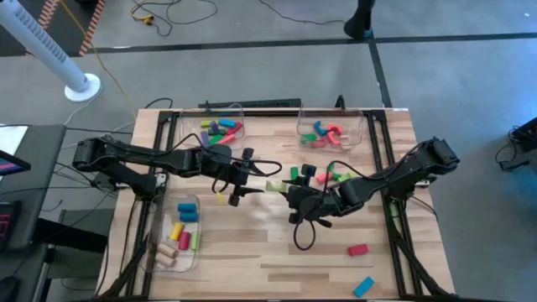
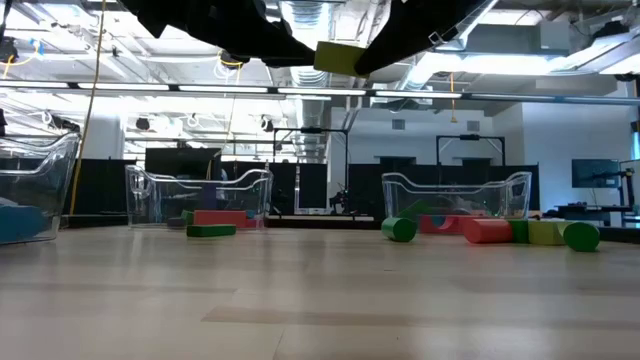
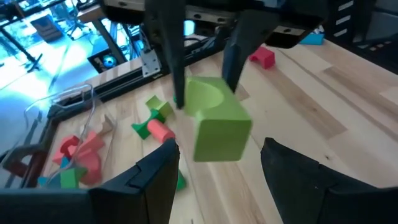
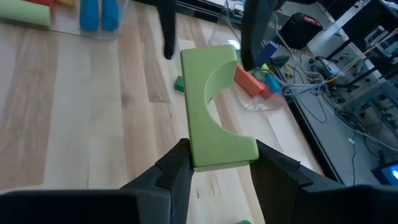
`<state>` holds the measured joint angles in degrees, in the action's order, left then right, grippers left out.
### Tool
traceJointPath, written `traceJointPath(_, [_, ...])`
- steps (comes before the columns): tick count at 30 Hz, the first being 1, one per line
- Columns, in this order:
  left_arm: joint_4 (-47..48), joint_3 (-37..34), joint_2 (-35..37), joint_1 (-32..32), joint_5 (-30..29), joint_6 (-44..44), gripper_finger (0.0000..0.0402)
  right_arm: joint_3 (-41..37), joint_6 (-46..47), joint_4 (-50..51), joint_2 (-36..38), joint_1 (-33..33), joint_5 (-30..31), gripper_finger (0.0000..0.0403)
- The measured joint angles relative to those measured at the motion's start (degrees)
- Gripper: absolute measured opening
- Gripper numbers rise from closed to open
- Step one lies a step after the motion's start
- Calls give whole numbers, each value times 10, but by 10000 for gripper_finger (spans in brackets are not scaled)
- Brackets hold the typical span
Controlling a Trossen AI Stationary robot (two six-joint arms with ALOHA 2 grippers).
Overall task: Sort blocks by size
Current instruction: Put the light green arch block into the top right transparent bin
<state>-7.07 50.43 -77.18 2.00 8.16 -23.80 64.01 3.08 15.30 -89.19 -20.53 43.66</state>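
Right gripper: right gripper (image 4: 214, 163) is clamped on one end of the light-green arch block (image 4: 211, 106), held in the air just right of centre in the high view, well above the table (image 1: 252, 252)
Why held so: gripping one end leaves the other end free, which looks like an offer for a hand-over to the other arm
Left gripper: left gripper (image 3: 214, 171) stands with its jaws spread, one finger either side of the arch's free end and not touching it, judging by its own wrist view; it sits just left of centre in the high view
Likely step: the left jaws need to close on the free end before the right lets go; releasing early would drop the block
Loose blocks: a small cluster of red and green pieces (image 1: 323, 174) lies right of centre, a red block (image 1: 358, 249) and a blue block (image 1: 363, 286) sit apart at lower right, so sorting is unfinished
Bins: two clear bins at upper centre (image 1: 237, 111) and upper right (image 1: 362, 117) and one at lower left (image 1: 161, 252) already hold blocks, apparently one bin per shape
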Motion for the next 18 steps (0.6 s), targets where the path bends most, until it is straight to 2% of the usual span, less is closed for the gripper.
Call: traceJointPath(18, [-46,0,0,-2,4,1,218,0,-40,-44,0,23,0,167])
